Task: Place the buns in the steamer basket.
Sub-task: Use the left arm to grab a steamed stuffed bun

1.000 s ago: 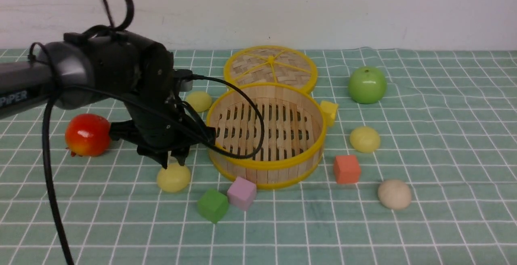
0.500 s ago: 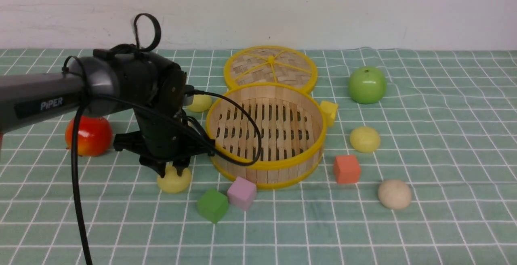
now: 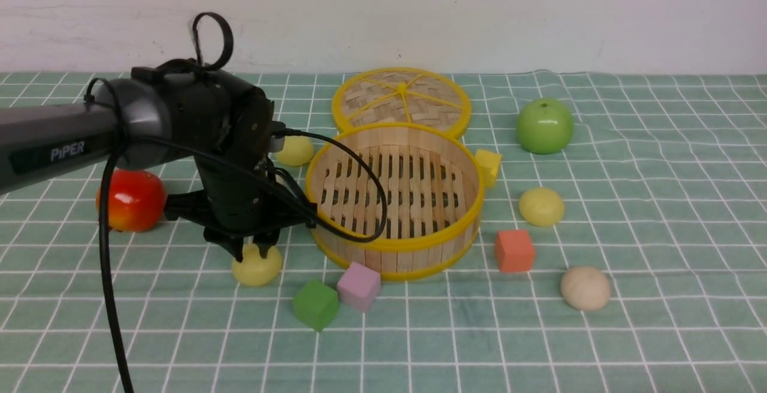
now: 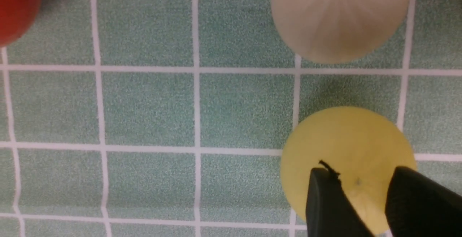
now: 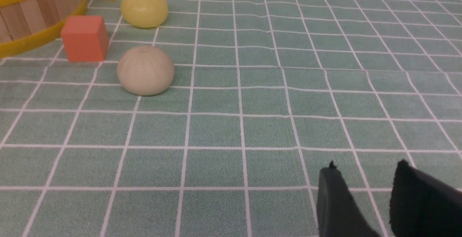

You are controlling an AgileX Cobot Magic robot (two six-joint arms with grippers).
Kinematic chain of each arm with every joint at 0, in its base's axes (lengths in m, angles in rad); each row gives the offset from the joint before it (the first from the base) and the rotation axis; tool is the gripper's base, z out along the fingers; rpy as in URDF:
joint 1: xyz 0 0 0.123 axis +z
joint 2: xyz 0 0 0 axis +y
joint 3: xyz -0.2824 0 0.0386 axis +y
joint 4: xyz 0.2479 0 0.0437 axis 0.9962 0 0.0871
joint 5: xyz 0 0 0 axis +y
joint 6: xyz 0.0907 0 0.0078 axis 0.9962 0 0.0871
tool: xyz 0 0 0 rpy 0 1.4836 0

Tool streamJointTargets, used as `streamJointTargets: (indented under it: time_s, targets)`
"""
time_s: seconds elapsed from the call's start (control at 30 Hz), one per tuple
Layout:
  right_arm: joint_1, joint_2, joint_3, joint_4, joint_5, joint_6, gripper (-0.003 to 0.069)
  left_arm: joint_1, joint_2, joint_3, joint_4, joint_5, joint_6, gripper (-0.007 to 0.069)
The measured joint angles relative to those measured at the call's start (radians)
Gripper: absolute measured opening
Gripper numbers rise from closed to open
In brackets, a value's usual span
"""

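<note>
Left wrist view: my left gripper (image 4: 361, 173), jaws narrowly parted, sits at the top of a yellow bun (image 4: 343, 143) beside the steamer basket's (image 3: 395, 252) front left. Its slotted floor lies bare. My right gripper (image 5: 366, 168) is equally narrow.

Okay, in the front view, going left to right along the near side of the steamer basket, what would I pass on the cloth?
near yellow bun → green cube → purple cube → orange cube → beige bun
</note>
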Motion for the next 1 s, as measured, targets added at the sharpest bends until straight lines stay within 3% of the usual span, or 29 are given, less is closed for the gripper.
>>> streamJointTargets:
  time_s: [0.37, 1.0]
  targets:
    - [0.0, 0.0, 0.0, 0.0, 0.0, 0.0, 0.0238, 0.0, -0.001, 0.0, 0.01, -0.064, 0.0, 0.0238]
    - [0.0, 0.0, 0.0, 0.0, 0.0, 0.0, 0.0238, 0.0, 0.036, 0.0, 0.022, -0.028, 0.0, 0.0237]
